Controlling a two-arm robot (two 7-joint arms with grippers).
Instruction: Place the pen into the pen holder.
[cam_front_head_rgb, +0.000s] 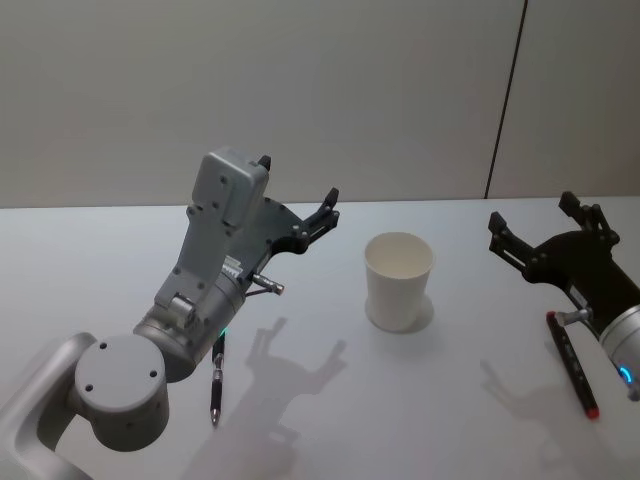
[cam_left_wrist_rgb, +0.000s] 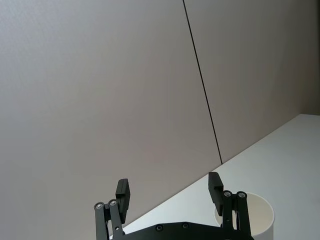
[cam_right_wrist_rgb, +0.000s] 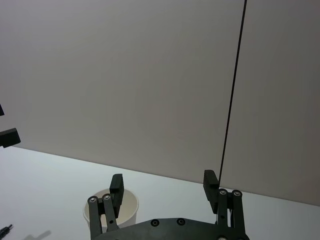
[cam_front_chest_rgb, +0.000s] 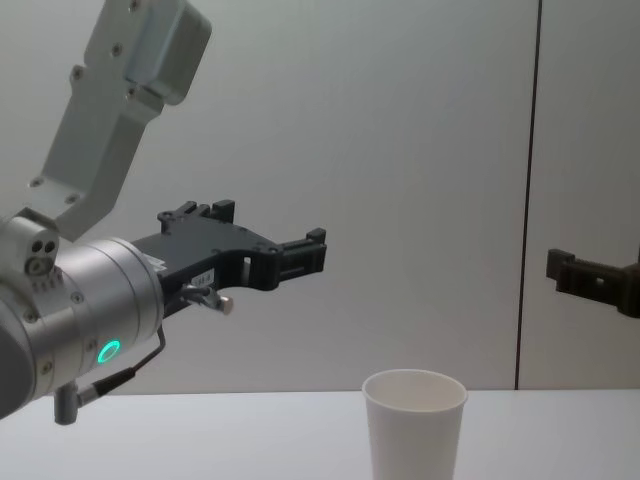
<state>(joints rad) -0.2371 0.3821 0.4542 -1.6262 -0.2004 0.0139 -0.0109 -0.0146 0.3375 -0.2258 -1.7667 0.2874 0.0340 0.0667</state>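
Bench (cam_front_head_rgb: 120, 250): a plain white top that carries everything you are working with.
Wall (cam_front_head_rgb: 300, 90): pale grey behind the bench, with one dark vertical seam (cam_front_head_rgb: 505, 100) to the right of the cup.
Left arm (cam_front_head_rgb: 215, 270): the biggest thing in your head view, rising from the lower left and reaching toward the wall. The chest view shows a green light ring (cam_front_chest_rgb: 108, 351) lit on its wrist.
Left end effector (cam_front_head_rgb: 297, 180): held well above the bench, left of the cup, its fingers spread wide and gripping nothing.
Right end effector (cam_front_head_rgb: 533, 213): raised on the right side, apart from the cup, its fingers also spread wide and gripping nothing.
Pen holder (cam_front_head_rgb: 398, 285): the white paper cup stands upright on the bench between your two end effectors. Its mouth faces up and you see just its white inner wall.
Red-ended pen (cam_front_head_rgb: 572, 375): a dark pen lying flat on the bench right of the cup, well apart from it. Its far end sits under the right wrist in the head view.
Black pen (cam_front_head_rgb: 215, 385): lies flat on the bench left of the cup, near the front, partly under the left arm.
Label (cam_front_head_rgb: 232, 266): a small white patch on the left arm, too small for you to read.
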